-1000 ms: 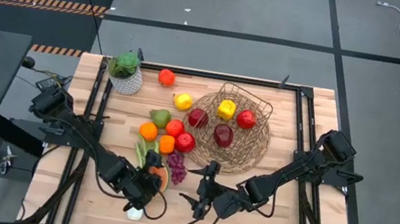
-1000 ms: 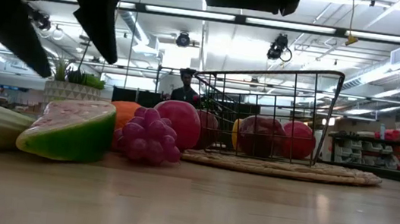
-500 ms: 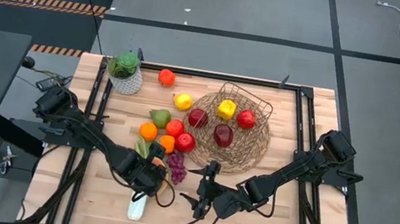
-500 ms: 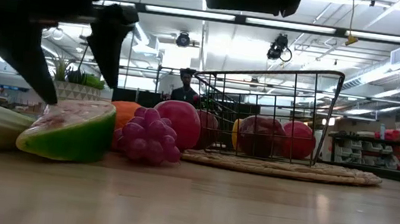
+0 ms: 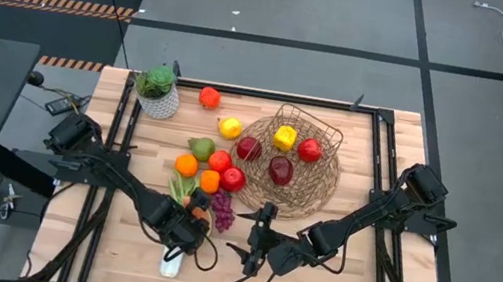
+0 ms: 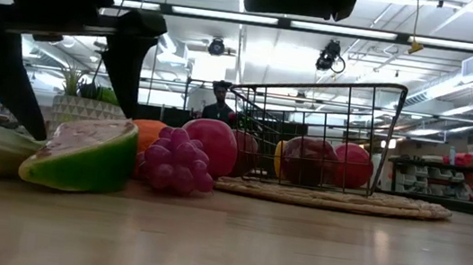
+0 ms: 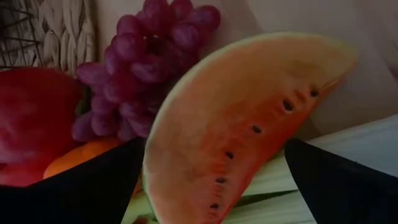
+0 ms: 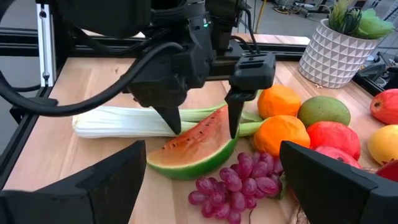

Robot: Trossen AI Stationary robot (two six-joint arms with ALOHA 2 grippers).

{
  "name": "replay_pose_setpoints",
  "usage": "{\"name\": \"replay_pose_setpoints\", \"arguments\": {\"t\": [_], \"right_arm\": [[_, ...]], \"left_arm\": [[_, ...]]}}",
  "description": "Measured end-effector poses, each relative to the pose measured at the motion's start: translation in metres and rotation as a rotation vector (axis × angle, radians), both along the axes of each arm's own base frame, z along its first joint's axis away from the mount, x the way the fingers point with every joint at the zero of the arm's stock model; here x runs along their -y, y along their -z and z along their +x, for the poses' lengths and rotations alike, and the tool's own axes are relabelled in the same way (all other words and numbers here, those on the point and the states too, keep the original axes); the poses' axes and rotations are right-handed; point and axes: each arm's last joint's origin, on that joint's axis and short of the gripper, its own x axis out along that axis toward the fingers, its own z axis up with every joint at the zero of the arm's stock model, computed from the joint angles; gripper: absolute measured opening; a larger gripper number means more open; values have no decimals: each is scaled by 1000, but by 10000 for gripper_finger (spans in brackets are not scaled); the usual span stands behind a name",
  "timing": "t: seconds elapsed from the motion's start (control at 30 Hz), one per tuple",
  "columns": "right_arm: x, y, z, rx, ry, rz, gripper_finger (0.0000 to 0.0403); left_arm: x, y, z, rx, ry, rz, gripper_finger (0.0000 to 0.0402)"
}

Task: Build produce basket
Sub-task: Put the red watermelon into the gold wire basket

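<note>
The watermelon slice point(image 8: 193, 149) lies on the table beside the purple grapes point(image 8: 239, 180) and to the right of the long leek point(image 8: 124, 121). My left gripper point(image 8: 202, 121) is open right above it, one finger on each side of the slice; the left wrist view shows the slice point(image 7: 249, 118) filling the gap between the fingers. My right gripper point(image 5: 250, 247) is open and empty near the table's front edge, right of the grapes point(image 5: 222, 212). The brown wire basket point(image 5: 318, 197) holds a yellow fruit and three red ones.
Two oranges point(image 5: 187, 164), two red apples point(image 5: 220, 160), a pear point(image 5: 201, 147), a lemon point(image 5: 229, 127) and a red-orange fruit point(image 5: 209, 97) lie left of the basket. A white pot with a green plant point(image 5: 158, 91) stands at the far left.
My left gripper has come down over the watermelon slice, its fingers now low on either side of it. The slice and the other produce have stayed in place.
</note>
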Motion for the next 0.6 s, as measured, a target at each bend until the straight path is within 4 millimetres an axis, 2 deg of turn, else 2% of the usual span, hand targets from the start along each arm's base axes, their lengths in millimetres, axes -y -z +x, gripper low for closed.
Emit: {"name": "replay_pose_setpoints", "arguments": {"t": [0.6], "right_arm": [[0,0,0,-3,0,6,372]], "left_arm": [[-7,14,4,-86,21,44,396]]}}
